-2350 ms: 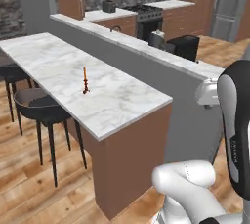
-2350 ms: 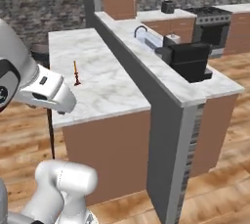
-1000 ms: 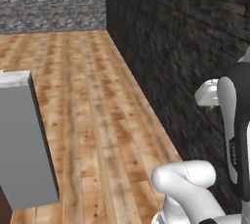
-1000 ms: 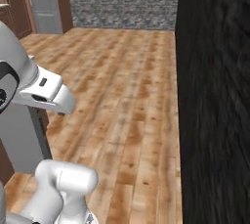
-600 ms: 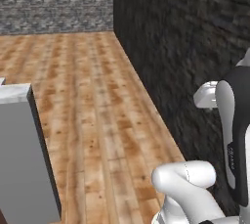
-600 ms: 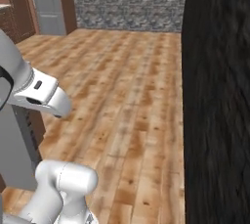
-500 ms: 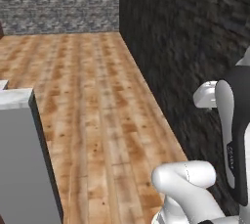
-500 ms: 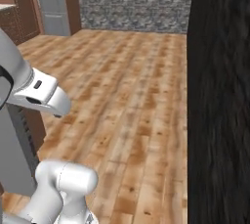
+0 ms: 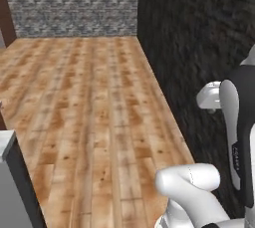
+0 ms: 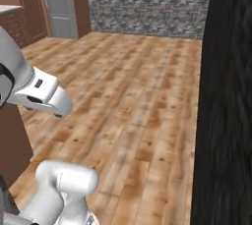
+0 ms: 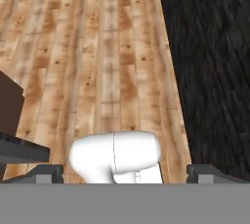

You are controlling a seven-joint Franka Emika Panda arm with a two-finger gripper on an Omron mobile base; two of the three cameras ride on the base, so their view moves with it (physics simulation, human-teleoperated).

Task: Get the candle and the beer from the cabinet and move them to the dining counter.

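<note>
Wooden floor (image 9: 89, 102) and a dark stone wall (image 9: 199, 38) are faced; candle and beer are not sighted. Gripper (image 11: 125, 171) jaws are spread, empty. Wall contact is risked if driven closer.

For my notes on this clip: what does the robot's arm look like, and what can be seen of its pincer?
The arm is glossy white, built of rounded tubular links, with a black band carrying small white lettering along one link. A fat curved white elbow link sits low. Of the pincer, two small dark grey finger tips show, blocky and flat-topped. No cables are visible.
</note>
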